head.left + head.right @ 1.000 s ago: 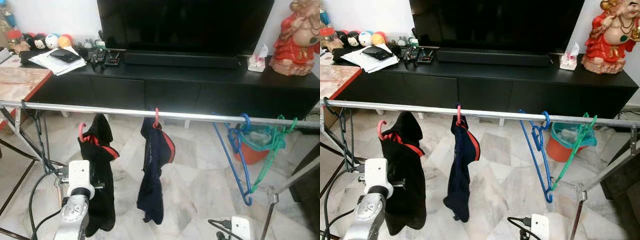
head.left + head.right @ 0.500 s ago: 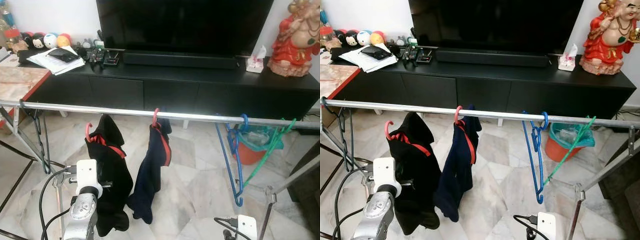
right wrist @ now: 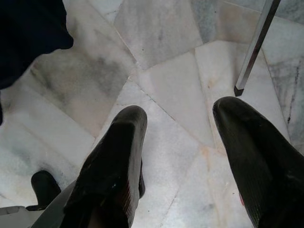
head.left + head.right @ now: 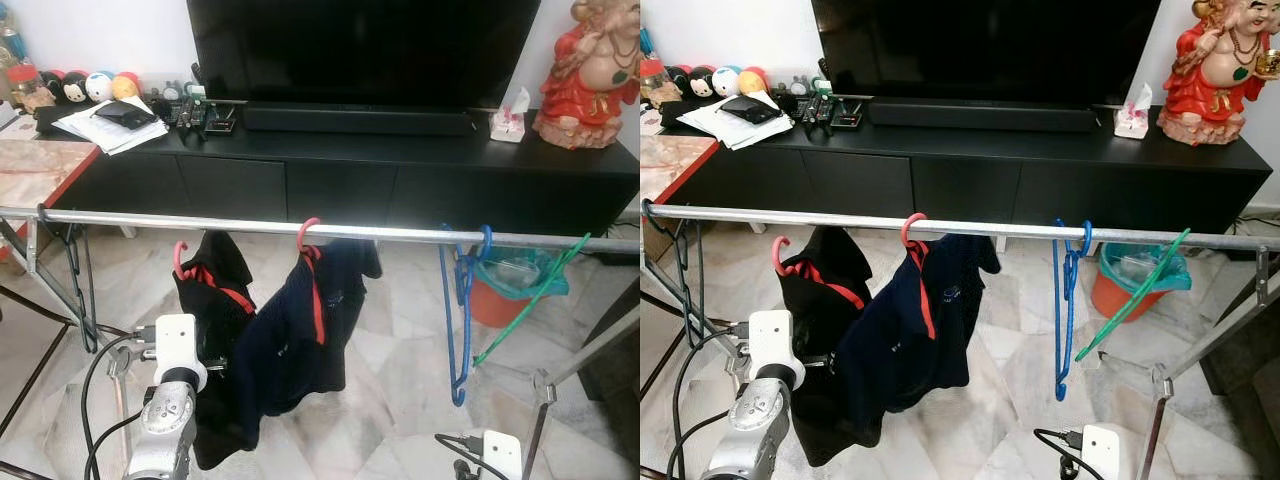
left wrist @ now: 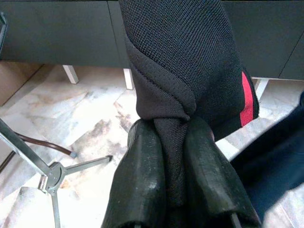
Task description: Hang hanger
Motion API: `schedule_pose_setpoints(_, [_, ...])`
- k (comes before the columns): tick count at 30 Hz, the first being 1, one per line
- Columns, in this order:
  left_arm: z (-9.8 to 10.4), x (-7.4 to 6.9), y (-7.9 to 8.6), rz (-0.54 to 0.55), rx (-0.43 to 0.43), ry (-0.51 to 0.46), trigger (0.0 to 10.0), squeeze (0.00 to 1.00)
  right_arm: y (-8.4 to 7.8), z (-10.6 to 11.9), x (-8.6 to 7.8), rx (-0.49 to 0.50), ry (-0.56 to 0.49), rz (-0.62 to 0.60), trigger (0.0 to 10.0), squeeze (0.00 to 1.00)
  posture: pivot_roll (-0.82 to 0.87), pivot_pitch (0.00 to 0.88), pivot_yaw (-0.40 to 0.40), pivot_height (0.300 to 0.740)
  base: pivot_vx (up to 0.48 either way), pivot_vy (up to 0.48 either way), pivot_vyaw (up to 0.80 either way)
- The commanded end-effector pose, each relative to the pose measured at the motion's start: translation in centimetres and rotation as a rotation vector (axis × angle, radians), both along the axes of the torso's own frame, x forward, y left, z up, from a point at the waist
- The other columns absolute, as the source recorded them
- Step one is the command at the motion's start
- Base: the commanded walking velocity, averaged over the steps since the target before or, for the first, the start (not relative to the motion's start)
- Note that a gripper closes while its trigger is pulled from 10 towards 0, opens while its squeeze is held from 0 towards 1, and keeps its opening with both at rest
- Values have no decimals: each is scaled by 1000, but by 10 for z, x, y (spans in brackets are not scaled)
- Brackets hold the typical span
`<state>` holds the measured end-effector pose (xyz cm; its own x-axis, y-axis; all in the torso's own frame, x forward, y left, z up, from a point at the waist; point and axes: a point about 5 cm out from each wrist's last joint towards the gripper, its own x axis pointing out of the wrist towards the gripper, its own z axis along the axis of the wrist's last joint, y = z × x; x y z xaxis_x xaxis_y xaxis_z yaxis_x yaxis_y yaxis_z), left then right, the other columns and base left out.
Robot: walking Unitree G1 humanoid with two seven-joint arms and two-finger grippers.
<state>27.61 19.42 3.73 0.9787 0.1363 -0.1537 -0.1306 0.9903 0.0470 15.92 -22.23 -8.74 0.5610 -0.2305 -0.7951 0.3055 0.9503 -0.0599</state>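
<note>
Hanger, pink hook, carries black garment just below rail, not hooked on. Left claw clamped on garment fabric. Right claw fingers wide apart over floor, holding nothing.

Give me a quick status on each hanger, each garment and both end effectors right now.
Black garment: on pink hanger, hook below the rail, not on it.
Navy garment: hung on the rail by a red hanger.
Blue hangers: hung, bare.
Green hanger: hung, tilted.
Left end effector: shut on black garment.
Right end effector: open, low.
</note>
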Motion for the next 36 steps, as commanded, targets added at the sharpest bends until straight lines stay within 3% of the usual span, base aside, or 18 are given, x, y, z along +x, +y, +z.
schedule_pose_setpoints(1, [2,2,-3,-10,-6,-12,10000,0,-5,1,-2,-19,-1,-4,10000,0,-130,0,-1,740,0,0,0])
schedule_pose_setpoints(36, [2,3,-5,2,-20,-16,10000,0,-7,2,0,-25,6,13,10000,0,-127,0,-11,740,-331,0,-82])
